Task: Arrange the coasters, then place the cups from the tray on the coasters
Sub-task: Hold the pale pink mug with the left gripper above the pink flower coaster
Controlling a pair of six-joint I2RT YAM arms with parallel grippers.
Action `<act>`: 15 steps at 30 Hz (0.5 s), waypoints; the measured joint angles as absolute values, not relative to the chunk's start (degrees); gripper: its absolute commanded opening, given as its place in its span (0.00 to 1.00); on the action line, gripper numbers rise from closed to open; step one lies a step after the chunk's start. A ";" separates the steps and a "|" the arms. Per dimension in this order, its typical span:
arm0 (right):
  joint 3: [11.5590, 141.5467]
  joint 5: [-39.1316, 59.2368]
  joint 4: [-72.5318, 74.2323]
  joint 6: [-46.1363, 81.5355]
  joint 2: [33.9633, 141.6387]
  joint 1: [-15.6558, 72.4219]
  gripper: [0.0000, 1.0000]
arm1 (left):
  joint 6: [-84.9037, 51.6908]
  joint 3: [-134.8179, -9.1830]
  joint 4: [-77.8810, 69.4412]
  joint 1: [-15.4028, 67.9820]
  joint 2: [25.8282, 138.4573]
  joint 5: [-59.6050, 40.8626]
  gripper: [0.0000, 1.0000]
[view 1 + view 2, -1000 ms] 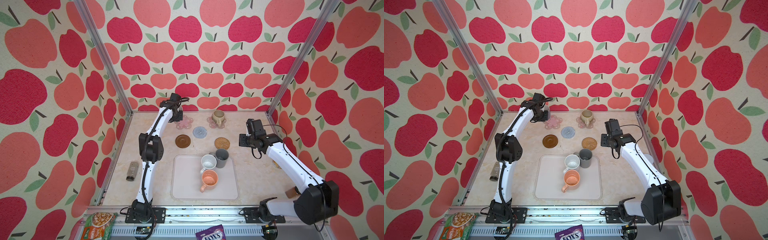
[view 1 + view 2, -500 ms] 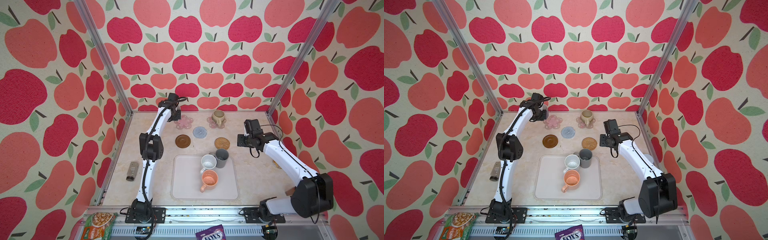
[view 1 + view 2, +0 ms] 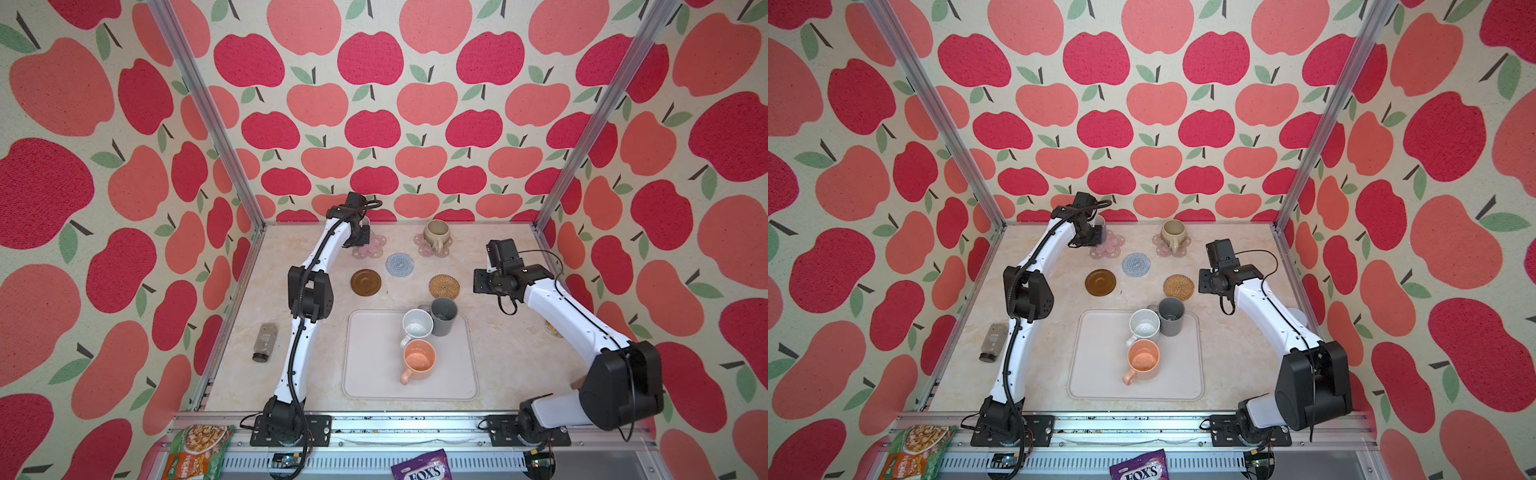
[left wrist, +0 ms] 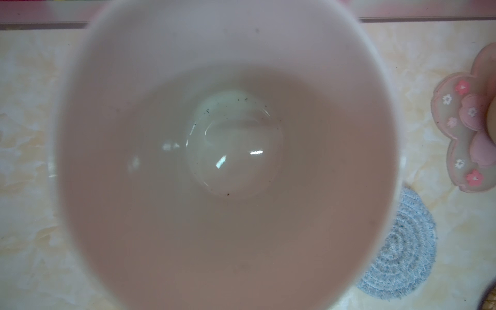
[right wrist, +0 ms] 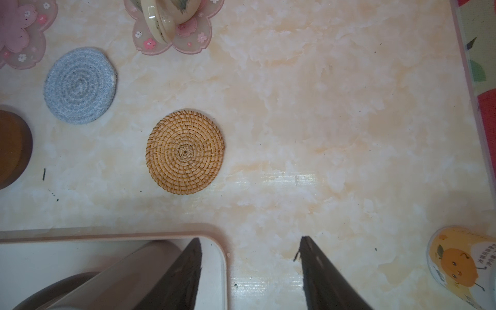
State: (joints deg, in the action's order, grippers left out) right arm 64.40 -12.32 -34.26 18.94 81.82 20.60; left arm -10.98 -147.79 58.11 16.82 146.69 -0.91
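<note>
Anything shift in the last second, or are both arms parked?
The right gripper, open and empty, drifted slightly toward the middle, nearer the dark grey cup on the tray. The left gripper stayed shut on the lavender cup at the back-left pink coaster. Nothing else moved.

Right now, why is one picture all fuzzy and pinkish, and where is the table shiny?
Left wrist view: the cup sits so close that it fills the frame, its rim out of focus, small glints at its bottom. Right wrist view: rattan coaster sharp, a white glare streak on the table. Both top views: even light, soft shadows.
</note>
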 measured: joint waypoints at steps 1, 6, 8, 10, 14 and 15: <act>64.12 -12.32 -34.20 18.94 81.82 20.60 0.61 | -11.09 -147.96 57.89 17.19 146.71 -0.91 0.00; 63.29 -12.32 -34.33 18.92 81.84 20.60 0.61 | -12.84 -148.57 56.80 18.44 147.46 -0.91 0.00; 63.29 -12.34 -34.30 18.92 81.84 20.60 0.61 | -13.65 -148.62 56.51 18.57 148.07 -0.89 0.00; 63.29 -12.36 -34.33 18.90 81.84 20.60 0.61 | -14.26 -148.62 56.03 18.48 148.86 -0.84 0.00; 63.29 -12.40 -34.35 18.87 81.84 20.60 0.61 | -15.03 -148.62 55.51 18.33 150.19 -0.49 0.00; 63.29 -12.45 -34.33 18.87 81.84 20.60 0.61 | -15.14 -148.62 55.51 18.24 150.45 -0.47 0.00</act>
State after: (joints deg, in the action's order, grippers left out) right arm 63.29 -12.45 -34.33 18.87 81.84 20.60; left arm -15.14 -148.62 55.51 18.24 150.45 -0.47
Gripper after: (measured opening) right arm 0.610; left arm 0.173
